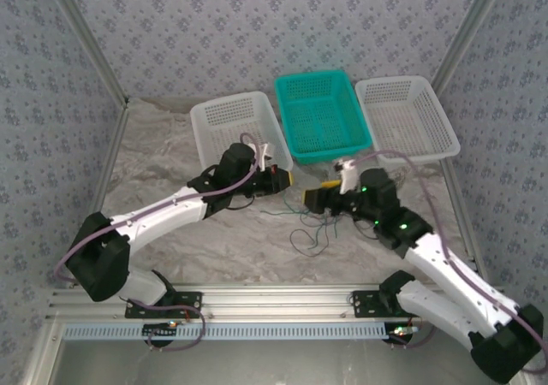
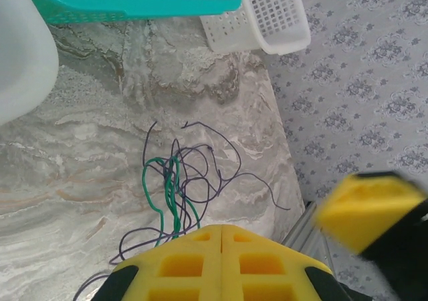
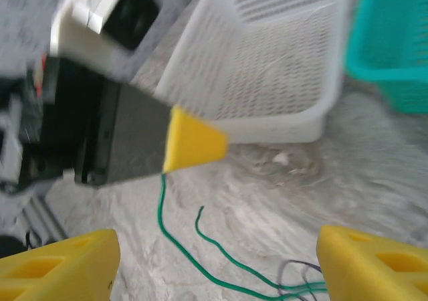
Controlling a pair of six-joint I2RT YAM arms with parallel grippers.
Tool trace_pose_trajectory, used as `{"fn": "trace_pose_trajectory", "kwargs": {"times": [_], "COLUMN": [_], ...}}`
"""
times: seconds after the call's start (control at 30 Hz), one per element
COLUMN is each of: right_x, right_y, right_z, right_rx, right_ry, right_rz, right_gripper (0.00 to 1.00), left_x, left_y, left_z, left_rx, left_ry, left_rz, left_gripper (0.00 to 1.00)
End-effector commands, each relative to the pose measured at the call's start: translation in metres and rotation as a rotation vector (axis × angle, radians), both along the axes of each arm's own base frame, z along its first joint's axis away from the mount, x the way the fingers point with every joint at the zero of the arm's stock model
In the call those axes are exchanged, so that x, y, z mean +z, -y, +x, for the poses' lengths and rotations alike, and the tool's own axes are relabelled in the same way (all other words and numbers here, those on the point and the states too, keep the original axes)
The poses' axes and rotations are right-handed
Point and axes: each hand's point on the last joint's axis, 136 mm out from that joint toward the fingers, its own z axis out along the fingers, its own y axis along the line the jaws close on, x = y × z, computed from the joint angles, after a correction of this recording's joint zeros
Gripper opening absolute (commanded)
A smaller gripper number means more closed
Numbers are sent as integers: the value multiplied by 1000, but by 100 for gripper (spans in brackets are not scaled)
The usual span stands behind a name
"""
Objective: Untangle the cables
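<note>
Left gripper (image 2: 221, 233): clamped, apparently pinching the end of the green strand (image 2: 170, 194). Right gripper (image 3: 217, 267): spread wide, empty. Cables (image 1: 313, 231): loose tangle on the table (image 2: 80, 154) between both grippers, nearer the right. The green strand runs from the left tips toward the right jaws.

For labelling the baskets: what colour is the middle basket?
The middle basket is teal; the top external view shows it best.

Left gripper (image 2: 221, 229) closed; right gripper (image 3: 217, 247) spread wide
</note>
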Motion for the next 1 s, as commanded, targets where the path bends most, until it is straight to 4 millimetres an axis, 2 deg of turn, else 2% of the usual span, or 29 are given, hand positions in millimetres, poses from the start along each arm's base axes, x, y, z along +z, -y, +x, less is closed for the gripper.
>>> {"fn": "trace_pose_trajectory", "kwargs": {"times": [0.0, 0.1, 0.3, 0.37, 0.43, 0.47, 0.53, 0.6, 0.67, 0.73, 0.8, 0.97], "right_x": [21, 3, -15, -15, -14, -13, -9, -1, 7, 17, 25, 49], "right_y": [-35, -47, -66, -72, -75, -73, -65, -51, -36, -24, -13, 1], "right_z": [-4, -3, 8, 11, 13, 15, 19, 22, 24, 23, 23, 24], "right_rx": [128, 154, 182, 193, 203, 186, 129, 46, -30, -89, -140, -207], "right_ry": [271, 276, 223, 204, 199, 197, 200, 214, 215, 224, 225, 237], "right_rz": [45, 30, 23, 21, 20, 20, 32, 58, 81, 110, 139, 225], "right_gripper": [78, 73, 46, 30, 7, 0, 0, 0, 0, 0, 0, 0], "left_x": [27, 31, 36, 38, 41, 44, 56, 73, 85, 91, 92, 69], "left_y": [5, 4, 5, 4, 3, 1, -8, -24, -41, -52, -58, -60], "left_z": [5, 5, 6, 6, 6, 5, 3, -1, -6, -15, -23, -34], "left_rx": [0, 3, -1, 0, 6, 11, 35, 76, 126, 152, 172, 180], "left_ry": [60, 69, 81, 83, 93, 106, 153, 216, 249, 249, 226, 118], "left_rz": [-28, -28, -30, -32, -34, -38, -58, -76, -83, -129, -201, -282], "left_gripper": [0, 0, 0, 0, 0, 2, 20, 43, 60, 66, 68, 68]}}
